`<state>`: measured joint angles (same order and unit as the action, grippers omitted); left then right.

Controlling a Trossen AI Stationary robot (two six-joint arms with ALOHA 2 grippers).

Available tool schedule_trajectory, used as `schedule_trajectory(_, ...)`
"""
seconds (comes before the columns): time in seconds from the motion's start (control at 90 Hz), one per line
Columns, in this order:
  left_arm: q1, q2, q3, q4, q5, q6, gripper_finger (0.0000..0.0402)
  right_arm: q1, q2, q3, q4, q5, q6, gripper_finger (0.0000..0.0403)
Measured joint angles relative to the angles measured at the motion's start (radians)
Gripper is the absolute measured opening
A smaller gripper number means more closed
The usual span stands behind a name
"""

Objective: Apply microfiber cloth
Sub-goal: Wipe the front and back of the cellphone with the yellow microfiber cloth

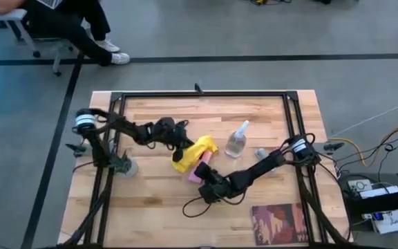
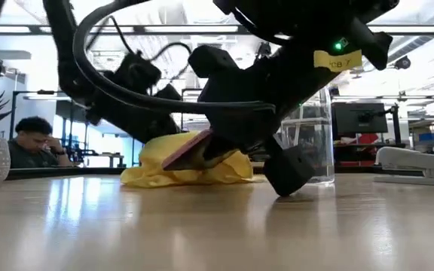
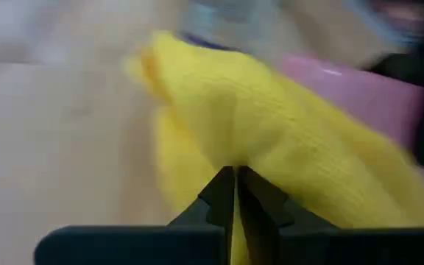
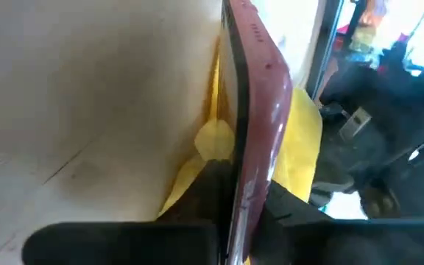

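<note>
Mid-worktop (image 1: 150, 200), we see the left tool (image 3: 235, 180) pinched tight on the bright yellow microfiber cloth (image 1: 191, 153) — draped against a pink-cased phone (image 1: 200, 171), apparently clamped by the right tool (image 1: 206, 181).

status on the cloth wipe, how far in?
Done: the left pincer is shut on the microfiber cloth, and the right pincer holds the pink-cased phone tilted off the table. In hand: cloth draped against the phone. Left: whether wiping is finished can't be judged from here. Spray bottle stands beside.
</note>
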<state>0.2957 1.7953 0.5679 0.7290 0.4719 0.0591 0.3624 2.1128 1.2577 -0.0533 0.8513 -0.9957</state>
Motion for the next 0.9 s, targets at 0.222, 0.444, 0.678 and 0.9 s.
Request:
schedule_trajectory(0.222, -0.053, 0.070, 0.046, 0.009, 0.228, -0.052, 0.0001, -0.010, 0.000, 0.005, -0.016, -0.039, 0.045, 0.0015)
schedule_trajectory(0.444, -0.131, -0.024, 0.026, 0.006, 0.283, -0.083, 0.0001, -0.028, -0.002, 0.003, -0.053, -0.086, 0.148, 0.0017)
schedule_trajectory(0.678, -0.304, -0.044, 0.038, 0.042, 0.180, -0.090, 0.0000, -0.051, -0.002, 0.004, -0.054, -0.093, 0.193, 0.0017)
schedule_trajectory(0.9, -0.370, -0.031, 0.060, 0.050, -0.071, -0.073, 0.0000, -0.047, -0.001, 0.012, -0.067, -0.085, 0.218, 0.0018)
